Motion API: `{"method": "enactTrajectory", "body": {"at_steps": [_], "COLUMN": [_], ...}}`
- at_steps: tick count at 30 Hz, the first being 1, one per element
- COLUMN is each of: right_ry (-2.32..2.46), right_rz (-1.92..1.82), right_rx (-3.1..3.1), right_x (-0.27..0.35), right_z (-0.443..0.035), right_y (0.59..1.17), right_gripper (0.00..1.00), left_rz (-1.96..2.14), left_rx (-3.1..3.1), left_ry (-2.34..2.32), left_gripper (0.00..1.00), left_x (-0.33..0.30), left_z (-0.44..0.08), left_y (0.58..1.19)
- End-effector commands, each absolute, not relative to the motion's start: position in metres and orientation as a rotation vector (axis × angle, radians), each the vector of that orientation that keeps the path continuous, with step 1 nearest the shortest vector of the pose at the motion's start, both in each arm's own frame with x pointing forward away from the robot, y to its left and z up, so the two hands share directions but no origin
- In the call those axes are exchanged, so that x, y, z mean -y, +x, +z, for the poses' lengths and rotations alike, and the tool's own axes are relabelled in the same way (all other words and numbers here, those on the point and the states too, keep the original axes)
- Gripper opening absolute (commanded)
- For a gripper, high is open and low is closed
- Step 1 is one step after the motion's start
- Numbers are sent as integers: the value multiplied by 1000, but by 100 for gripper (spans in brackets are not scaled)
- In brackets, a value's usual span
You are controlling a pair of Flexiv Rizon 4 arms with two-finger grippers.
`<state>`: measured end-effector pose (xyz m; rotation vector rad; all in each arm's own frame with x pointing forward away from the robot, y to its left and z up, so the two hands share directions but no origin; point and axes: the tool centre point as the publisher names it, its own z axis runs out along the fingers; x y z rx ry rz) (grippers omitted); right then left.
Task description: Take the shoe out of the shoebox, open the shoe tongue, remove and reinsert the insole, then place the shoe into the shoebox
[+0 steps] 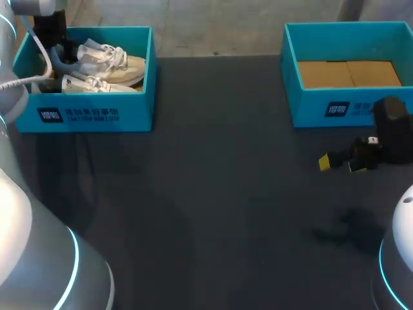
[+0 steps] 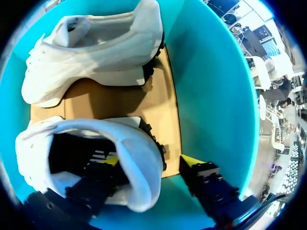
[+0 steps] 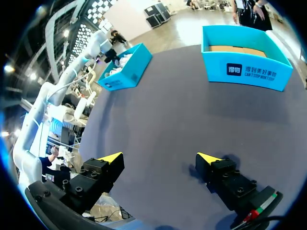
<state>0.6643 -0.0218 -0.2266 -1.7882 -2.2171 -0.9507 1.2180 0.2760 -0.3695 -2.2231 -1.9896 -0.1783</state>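
Note:
Two white shoes lie in the teal shoebox [image 1: 90,116] at the table's far left. In the left wrist view the farther shoe [image 2: 96,52] rests on its side on the cardboard floor. The nearer shoe [image 2: 129,143] has its heel toward my left gripper [image 2: 148,160]. That gripper is open and straddles the heel wall, one finger inside the shoe's opening and the other finger [image 2: 194,165] outside, next to the box wall [image 2: 211,96]. My right gripper [image 1: 342,163] hangs open and empty above the table at the right, seen also in its own view as the right gripper [image 3: 160,158].
A second teal shoebox [image 1: 348,106] with only a cardboard floor stands at the far right, just behind my right gripper. The dark table [image 1: 213,194] stretches between the two boxes. My left arm [image 1: 19,84] comes down over the left box's left end.

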Motion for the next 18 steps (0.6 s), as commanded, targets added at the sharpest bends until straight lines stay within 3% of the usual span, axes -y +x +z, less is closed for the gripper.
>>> {"method": "enactTrajectory", "body": {"at_steps": [1, 18], "right_ry": [-1792, -1792], "right_rz": [-948, -948], "right_rx": [2217, 2217], "right_x": [21, 21], "right_z": [-227, -227], "right_y": [664, 664], "right_gripper": [100, 100], "left_rz": [-155, -108], "left_rx": [1999, 2164], "left_ry": [-2261, -2313], "left_gripper": [100, 100], "left_x": [-274, -269], "left_z": [-341, -270], "left_y": [1205, 1144]}}
